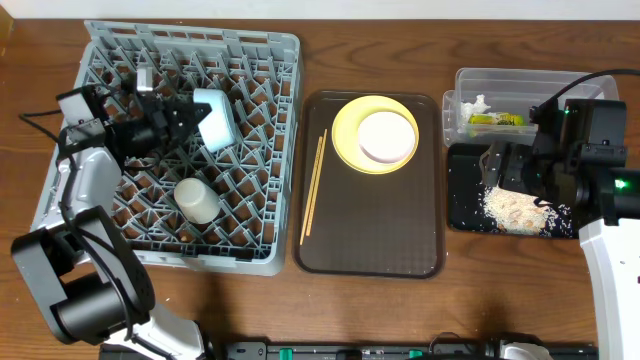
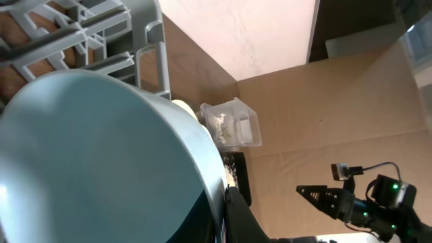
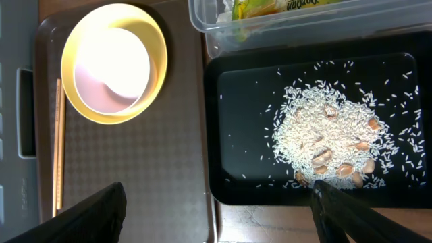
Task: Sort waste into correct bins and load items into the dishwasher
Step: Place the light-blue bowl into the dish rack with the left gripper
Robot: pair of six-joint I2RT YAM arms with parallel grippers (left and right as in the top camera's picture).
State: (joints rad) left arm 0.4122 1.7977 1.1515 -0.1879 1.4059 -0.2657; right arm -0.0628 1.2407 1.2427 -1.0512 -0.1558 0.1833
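Observation:
My left gripper (image 1: 188,122) is shut on the rim of the light blue bowl (image 1: 215,118), holding it tilted over the grey dish rack (image 1: 262,60). The bowl (image 2: 88,155) fills the left wrist view, with one finger (image 2: 233,212) against its rim. A cream cup (image 1: 197,200) lies in the rack. The yellow plate (image 1: 345,135) with the white bowl (image 1: 387,137) on it and the chopsticks (image 1: 314,185) rest on the brown tray. My right gripper (image 3: 216,223) is open and empty above the black tray (image 3: 236,135) holding rice scraps (image 3: 317,128).
The brown serving tray (image 1: 370,240) lies between the rack and the bins. The clear tub (image 1: 530,80) behind the black tray (image 1: 465,200) holds the green-and-yellow wrapper (image 1: 495,119) and white tissue (image 1: 478,104). Bare table lies along the front edge.

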